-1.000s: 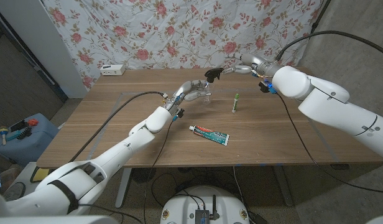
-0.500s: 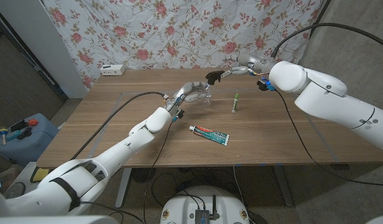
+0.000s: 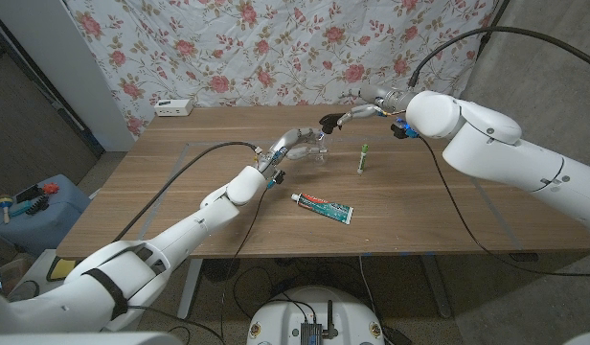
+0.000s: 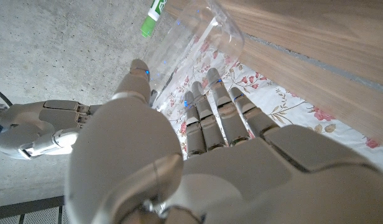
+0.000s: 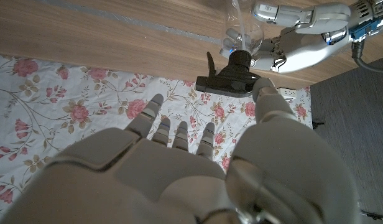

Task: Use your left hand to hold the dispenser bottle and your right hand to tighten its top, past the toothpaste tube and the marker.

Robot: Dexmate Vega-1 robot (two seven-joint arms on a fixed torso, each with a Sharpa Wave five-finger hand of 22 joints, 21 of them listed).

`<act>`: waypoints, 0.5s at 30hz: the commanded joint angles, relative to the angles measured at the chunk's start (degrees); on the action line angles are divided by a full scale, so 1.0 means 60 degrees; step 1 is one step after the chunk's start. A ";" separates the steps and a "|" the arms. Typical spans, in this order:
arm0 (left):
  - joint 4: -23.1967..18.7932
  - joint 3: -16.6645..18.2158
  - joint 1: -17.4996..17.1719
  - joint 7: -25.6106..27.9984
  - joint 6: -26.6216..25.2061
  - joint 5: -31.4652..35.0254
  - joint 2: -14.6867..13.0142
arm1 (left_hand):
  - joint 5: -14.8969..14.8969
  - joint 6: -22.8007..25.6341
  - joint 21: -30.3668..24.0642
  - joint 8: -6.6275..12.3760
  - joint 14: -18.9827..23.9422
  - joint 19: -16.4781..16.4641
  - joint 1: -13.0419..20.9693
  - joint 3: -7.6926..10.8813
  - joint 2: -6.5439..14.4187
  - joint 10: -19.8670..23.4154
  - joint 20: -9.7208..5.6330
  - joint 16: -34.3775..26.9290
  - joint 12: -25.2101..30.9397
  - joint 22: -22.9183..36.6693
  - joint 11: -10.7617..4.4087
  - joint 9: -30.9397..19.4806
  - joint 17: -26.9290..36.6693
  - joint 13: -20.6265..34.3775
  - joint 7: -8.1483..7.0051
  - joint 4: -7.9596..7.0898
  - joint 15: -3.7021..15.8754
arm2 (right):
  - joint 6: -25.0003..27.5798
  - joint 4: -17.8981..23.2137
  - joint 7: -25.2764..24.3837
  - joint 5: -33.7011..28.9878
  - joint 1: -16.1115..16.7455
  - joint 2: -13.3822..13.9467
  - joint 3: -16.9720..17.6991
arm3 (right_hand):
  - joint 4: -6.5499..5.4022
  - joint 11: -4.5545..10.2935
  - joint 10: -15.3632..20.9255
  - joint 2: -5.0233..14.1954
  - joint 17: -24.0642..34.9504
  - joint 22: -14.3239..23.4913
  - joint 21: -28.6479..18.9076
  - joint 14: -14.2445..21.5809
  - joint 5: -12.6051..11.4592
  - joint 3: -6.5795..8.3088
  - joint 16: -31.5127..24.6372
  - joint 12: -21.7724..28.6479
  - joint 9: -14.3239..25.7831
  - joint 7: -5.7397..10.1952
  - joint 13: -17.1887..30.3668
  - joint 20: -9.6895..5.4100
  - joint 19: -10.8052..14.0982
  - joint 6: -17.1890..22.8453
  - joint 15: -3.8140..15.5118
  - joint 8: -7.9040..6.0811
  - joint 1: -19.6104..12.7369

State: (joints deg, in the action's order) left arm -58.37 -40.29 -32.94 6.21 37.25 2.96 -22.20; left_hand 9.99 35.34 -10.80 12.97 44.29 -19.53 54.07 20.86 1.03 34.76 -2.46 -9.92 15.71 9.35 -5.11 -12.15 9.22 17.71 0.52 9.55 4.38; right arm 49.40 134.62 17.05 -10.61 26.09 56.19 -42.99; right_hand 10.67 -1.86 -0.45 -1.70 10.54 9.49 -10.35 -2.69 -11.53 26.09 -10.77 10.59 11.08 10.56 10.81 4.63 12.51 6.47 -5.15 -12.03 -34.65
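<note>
We list the clear dispenser bottle gripped by left hand, right hand fingers spread short of its black top; risk: a sideways nudge tips it.

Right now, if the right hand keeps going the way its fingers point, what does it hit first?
Most likely the dispenser bottle's black top, just ahead of the right hand; whether they already touch is unclear. The left hand holds the bottle beyond it.

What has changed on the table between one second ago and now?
The right arm has swung in toward the left, bringing the right hand closer to the black top of the dispenser bottle. The left hand still holds the bottle. The toothpaste tube and the marker have not moved.
</note>
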 commanded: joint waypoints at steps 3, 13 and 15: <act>0.0437 -0.0206 0.0246 0.0179 0.0238 0.0275 0.0160 | 0.0043 0.0317 0.0034 0.0067 0.0175 -0.0093 0.0028 0.0237 0.0111 0.0113 -0.0834 -0.0061 0.0047 0.0020 -0.0111 -0.0036 0.0028 0.0044 -0.0168 -0.0149 0.1028 | 0.0278 -0.0486 0.0785 -0.0657 -0.0784 -0.0369 -0.0682 | 0.0000 -0.0053 -0.0053 -0.0182 0.0029 0.0013 -0.0020 0.0011 0.0007 0.0060 -0.0043 0.0064 0.0041 -0.0043 0.0051 0.0090 -0.0042 0.0276 -0.0112 -0.0117 -0.0164; 0.0758 -0.0286 0.0402 0.0274 0.0408 0.0336 0.0270 | 0.0041 0.0345 0.0039 0.0062 0.0181 -0.0081 0.0029 0.0259 0.0111 0.0141 -0.0840 -0.0060 0.0041 0.0020 -0.0108 -0.0038 0.0029 0.0070 -0.0186 -0.0146 0.1041 | 0.0546 -0.0781 0.1108 -0.0825 -0.1114 -0.0612 -0.0969 | -0.0108 -0.0131 -0.0169 -0.0429 0.0037 0.0019 -0.0026 -0.0009 0.0084 -0.0024 -0.0052 0.0054 0.0082 -0.0386 0.0058 0.0168 -0.0091 0.0698 -0.0169 -0.0268 -0.0171; 0.0840 -0.0296 0.0435 0.0287 0.0450 0.0327 0.0300 | 0.0041 0.0365 0.0038 0.0068 0.0187 -0.0084 0.0024 0.0262 0.0114 0.0148 -0.0848 -0.0062 0.0041 0.0020 -0.0110 -0.0038 0.0029 0.0075 -0.0183 -0.0150 0.1040 | 0.0605 -0.0803 0.1103 -0.0844 -0.1133 -0.0645 -0.0992 | -0.0136 -0.0155 -0.0160 -0.0453 0.0038 0.0020 -0.0031 -0.0006 0.0094 -0.0042 -0.0056 0.0065 0.0092 -0.0447 0.0059 0.0175 -0.0091 0.0810 -0.0173 -0.0307 -0.0152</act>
State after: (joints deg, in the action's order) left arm -55.38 -41.54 -31.31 7.39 38.90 4.56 -21.14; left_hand 9.93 35.73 -10.58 13.06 44.50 -19.53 54.07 21.09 1.04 35.39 -2.46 -9.98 15.71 9.36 -5.52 -12.09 9.18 17.97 0.50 9.79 4.61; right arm 51.59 131.37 21.93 -14.52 21.17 53.67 -47.30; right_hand 10.34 -2.57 -1.15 -4.00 10.54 9.48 -10.35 -2.79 -11.06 25.76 -10.77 10.60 11.34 7.99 11.08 5.26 11.88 10.27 -5.86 -13.38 -35.52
